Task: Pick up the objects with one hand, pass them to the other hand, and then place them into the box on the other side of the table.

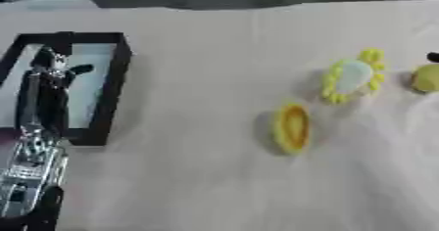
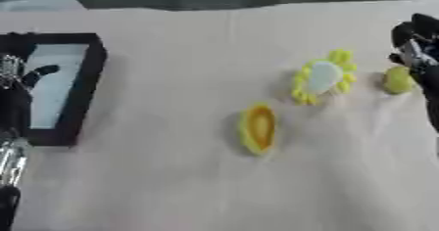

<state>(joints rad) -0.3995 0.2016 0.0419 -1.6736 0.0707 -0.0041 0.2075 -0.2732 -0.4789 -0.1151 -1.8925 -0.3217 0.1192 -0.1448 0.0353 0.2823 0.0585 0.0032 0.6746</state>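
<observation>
A black box (image 1: pixel 113 85) with a pale floor stands at the table's left. My left hand (image 1: pixel 48 85) hovers over it, fingers straight, thumb out to the right, nothing seen in it. A yellow oval object (image 1: pixel 291 127) lies near the middle. Behind it to the right is a yellow flower-shaped toy with a white centre (image 1: pixel 352 76). A yellow-green round object (image 2: pixel 397 80) lies at the far right. My right hand (image 2: pixel 418 49) is just right of it, fingers relaxed and pointing away from me, holding nothing; I cannot tell whether it touches the object.
A beige cloth covers the table (image 1: pixel 197 176). Its far edge (image 1: pixel 214 7) runs along the top, with dark floor beyond. My left forearm (image 1: pixel 30 171), silver, comes up from the lower left corner.
</observation>
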